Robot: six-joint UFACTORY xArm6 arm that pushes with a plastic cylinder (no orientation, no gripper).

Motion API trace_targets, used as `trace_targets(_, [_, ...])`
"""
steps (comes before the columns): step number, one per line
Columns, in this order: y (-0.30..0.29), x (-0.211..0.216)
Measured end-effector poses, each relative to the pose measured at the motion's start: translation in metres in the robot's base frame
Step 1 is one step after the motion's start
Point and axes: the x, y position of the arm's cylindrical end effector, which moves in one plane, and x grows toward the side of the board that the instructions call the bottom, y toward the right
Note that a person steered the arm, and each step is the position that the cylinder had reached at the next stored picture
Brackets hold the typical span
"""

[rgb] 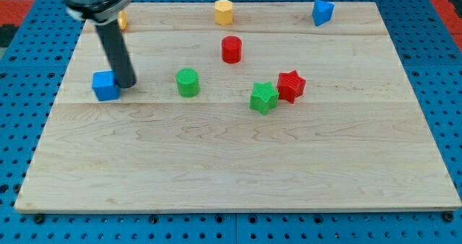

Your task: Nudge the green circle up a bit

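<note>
1. While my tip [127,84] rests on the counter [216,172] touching the blue cube [105,86] at its right side, the green circle [188,82] stands apart, toward the view's right.
2. No fingers exist on this rod, so nothing opens, closes or grips; only pushing is possible.
3. Judged by look, the green circle is a small, rigid, light cylinder, likely to slide easily and veer if struck off-centre.
4. Contact belongs at the middle of its lower side, pushing toward the view's top.
5. Beyond it sit a red cylinder [231,49], green star [263,97], red star [291,85], yellow hexagonal block [224,11] and a blue block [322,11].
</note>
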Motion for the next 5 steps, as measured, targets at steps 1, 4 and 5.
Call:
trace_targets(1, [-0.008,-0.002])
trace_targets(4, [0.002,0.007])
trace_targets(5, [0.060,0.025])
